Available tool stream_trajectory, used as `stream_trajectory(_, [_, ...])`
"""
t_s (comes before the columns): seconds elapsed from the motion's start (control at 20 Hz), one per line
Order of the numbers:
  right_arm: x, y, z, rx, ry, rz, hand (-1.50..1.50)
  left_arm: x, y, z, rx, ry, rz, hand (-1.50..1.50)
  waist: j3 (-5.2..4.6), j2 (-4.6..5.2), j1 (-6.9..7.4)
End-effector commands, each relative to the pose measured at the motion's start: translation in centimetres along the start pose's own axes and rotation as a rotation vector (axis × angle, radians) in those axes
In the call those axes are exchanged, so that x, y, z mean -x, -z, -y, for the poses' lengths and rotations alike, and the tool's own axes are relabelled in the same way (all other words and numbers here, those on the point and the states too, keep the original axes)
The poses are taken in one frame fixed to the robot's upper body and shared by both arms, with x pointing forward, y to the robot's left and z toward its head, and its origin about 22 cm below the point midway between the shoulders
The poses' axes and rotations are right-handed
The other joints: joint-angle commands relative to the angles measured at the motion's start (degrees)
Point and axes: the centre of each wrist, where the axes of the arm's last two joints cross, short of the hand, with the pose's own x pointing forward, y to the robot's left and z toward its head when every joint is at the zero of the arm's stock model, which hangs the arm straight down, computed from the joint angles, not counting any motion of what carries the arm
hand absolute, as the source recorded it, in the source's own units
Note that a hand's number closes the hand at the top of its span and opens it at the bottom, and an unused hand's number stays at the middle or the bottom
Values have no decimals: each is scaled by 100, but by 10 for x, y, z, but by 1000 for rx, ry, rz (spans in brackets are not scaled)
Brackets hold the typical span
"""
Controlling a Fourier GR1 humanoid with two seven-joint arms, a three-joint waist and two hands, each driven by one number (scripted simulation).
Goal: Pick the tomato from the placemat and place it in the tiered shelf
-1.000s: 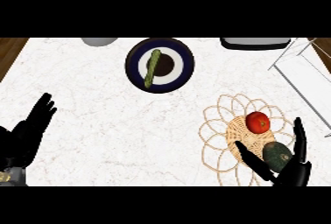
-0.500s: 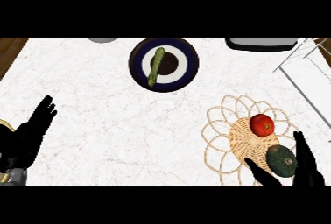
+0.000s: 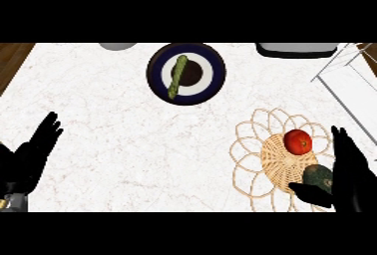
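Note:
A red tomato (image 3: 298,141) lies on a round woven placemat (image 3: 258,154) at the right of the white counter. Just below it on the mat sits a dark green avocado (image 3: 318,177). My right hand (image 3: 352,174) stands open at the mat's right edge, fingers straight and pointing up, thumb reaching under the avocado; it does not touch the tomato. My left hand (image 3: 33,154) rests open at the lower left. The white wire tiered shelf (image 3: 346,74) shows at the upper right edge, partly cut off.
A dark blue plate (image 3: 210,84) with a white ring around a dark brown centre holds a green cucumber (image 3: 177,75) at the top middle. A grey bowl (image 3: 117,46) and a grey tray (image 3: 294,50) sit along the back edge. Brown wood (image 3: 11,60) borders the counter at the left.
My right hand has shifted slightly up, still around the avocado at the mat's right edge. The whole view has slid slightly. The tomato and the left hand stay put.

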Motion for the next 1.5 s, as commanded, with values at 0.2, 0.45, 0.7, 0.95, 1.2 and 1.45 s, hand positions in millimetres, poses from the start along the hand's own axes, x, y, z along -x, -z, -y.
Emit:
stream_trajectory(0.2, [-39,20,-12,-38,-72,-44,-150,1,-1,-4,11,2,-6,0,22,-3,-29])
stream_trajectory(0.45, [-13,28,-1,-30,-82,-51,-150,25,-1,-10,-16,-17,-13,0,22,-7,-56])
stream_trajectory(0.7, [-23,57,-37,-24,-54,-16,-150,8,6,-6,7,-18,-13,0,23,-3,-35])
stream_trajectory(0.95, [-15,55,-45,-27,-69,-22,-150,8,1,-9,-21,-7,-9,0,23,-5,-39])
stream_trajectory(1.2, [-11,70,-49,-55,-56,-37,-150,-2,-10,-10,-5,-7,3,0,24,-7,-24])
stream_trajectory(1.45, [-16,82,-59,-66,-5,-8,150,11,-2,-24,1,-1,-8,0,24,2,-12])
